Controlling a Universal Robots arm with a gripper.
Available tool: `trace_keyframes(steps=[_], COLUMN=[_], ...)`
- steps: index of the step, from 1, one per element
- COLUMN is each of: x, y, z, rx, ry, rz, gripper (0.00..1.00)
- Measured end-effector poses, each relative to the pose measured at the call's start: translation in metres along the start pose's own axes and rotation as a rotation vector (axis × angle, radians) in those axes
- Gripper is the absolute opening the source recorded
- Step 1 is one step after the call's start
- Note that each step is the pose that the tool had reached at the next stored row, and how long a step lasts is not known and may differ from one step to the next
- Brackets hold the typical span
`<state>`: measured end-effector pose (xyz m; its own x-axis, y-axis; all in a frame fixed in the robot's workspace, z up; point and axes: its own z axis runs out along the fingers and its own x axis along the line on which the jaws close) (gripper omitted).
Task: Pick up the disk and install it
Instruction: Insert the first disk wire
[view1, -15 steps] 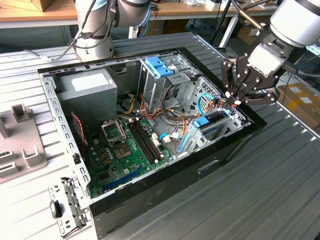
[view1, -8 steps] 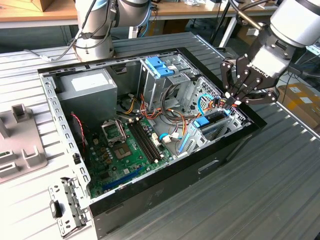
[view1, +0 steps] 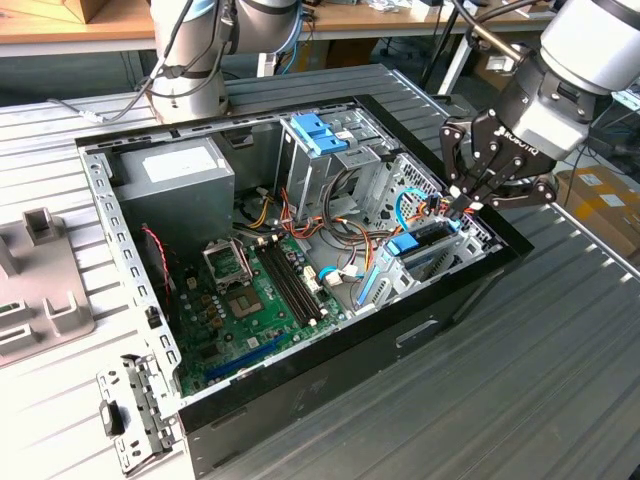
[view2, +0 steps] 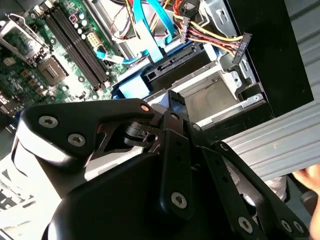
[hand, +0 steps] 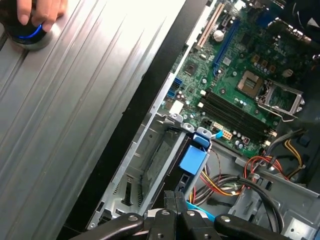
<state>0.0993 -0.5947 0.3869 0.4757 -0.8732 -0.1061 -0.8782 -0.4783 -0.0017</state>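
The disk (view1: 422, 250) stands on edge in the drive bay at the front corner of the open computer case (view1: 330, 370), on the exterior view's right. Its black body sits between blue end tabs, with one tab (view1: 403, 244) facing the motherboard. In the first wrist view the disk (hand: 192, 161) runs from its blue tab down to my fingertips. My gripper (view1: 459, 198) hangs just above the disk's far end, by the case's front wall. Its fingers (hand: 170, 210) are pressed together, shut, with nothing visible between them. The gripper's black linkage (view2: 150, 165) hides part of the bay.
A tall metal cage with a blue latch (view1: 318, 130) stands behind the bay. Coloured cables (view1: 350, 215) cross between them. The green motherboard (view1: 250, 300) and grey power supply (view1: 175, 175) lie further in. A person's hand (hand: 35, 12) rests on a round blue-lit knob on the table.
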Motion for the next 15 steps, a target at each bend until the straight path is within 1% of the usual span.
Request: trace_keyframes(steps=[7,12,15], x=[0.0000,0.0000,0.0000], y=[0.0000,0.0000,0.0000], z=[0.0000,0.0000,-0.0001], rx=[-0.0065,-0.0124,-0.0133], ry=[0.0000,-0.0001,-0.0001], rz=[-0.060,-0.116,-0.124], gripper=[0.11,0.11,0.11])
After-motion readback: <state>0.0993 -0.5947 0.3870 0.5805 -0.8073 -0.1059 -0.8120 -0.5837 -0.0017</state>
